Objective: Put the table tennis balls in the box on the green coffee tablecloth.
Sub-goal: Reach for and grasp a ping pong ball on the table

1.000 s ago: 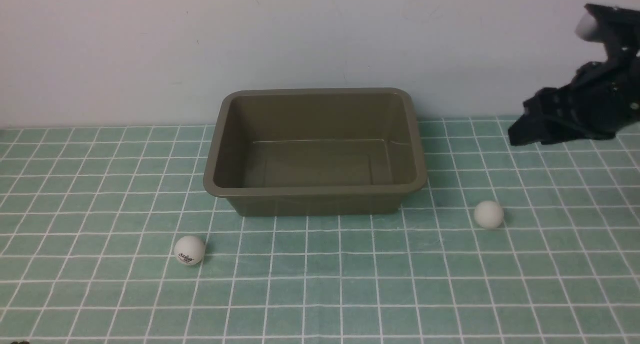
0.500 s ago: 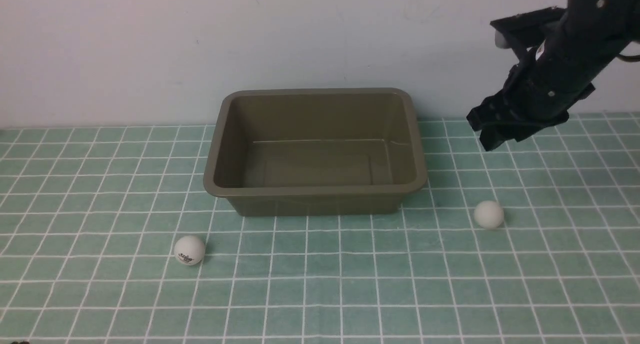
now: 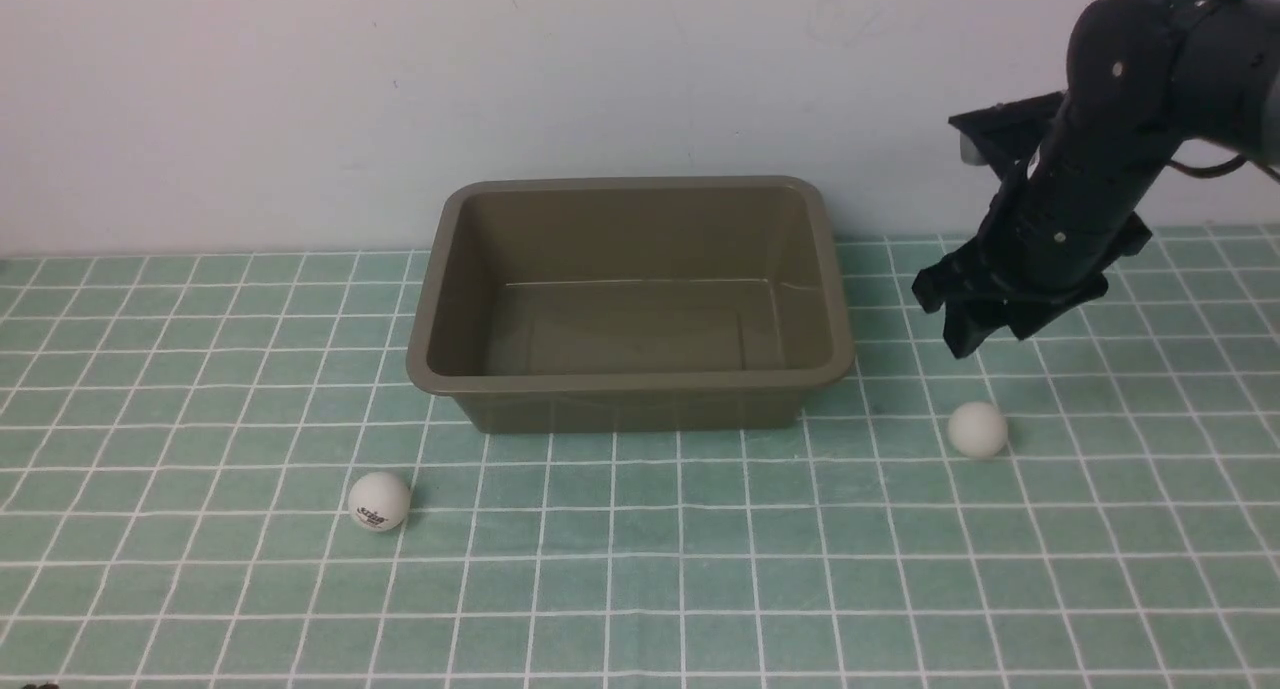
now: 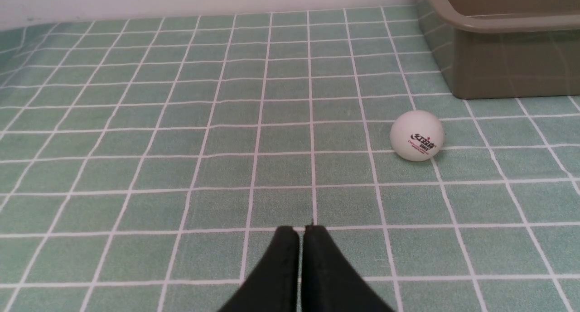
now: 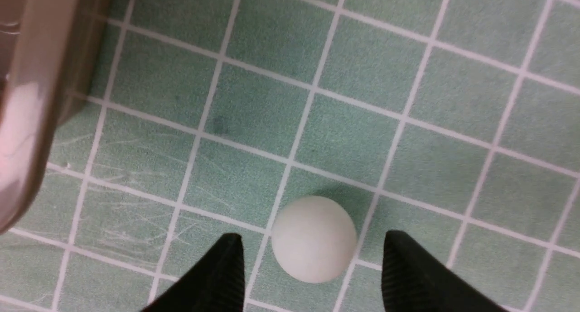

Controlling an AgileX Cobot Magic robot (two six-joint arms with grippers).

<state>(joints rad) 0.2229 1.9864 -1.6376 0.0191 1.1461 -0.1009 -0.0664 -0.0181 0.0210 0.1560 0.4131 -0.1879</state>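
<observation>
The olive-brown box (image 3: 630, 389) stands empty on the teal-green checked tablecloth (image 3: 640, 589). A plain white ball (image 3: 977, 430) lies right of the box. My right gripper (image 3: 985, 329) hangs above and a little behind it, open; in the right wrist view the ball (image 5: 313, 238) sits between the two spread fingertips (image 5: 229, 262), untouched. A white ball with a printed logo (image 3: 379, 501) lies front left of the box; the left wrist view shows it (image 4: 417, 135) ahead of my shut, empty left gripper (image 4: 302, 232). The left gripper is out of the front view.
A pale wall rises right behind the box. The box rim (image 5: 27, 103) is close beside the right gripper. The box corner (image 4: 498, 54) also shows in the left wrist view.
My right arm has swung in from the far right and come down toward the plain ball. Both balls and the box have stayed put.
</observation>
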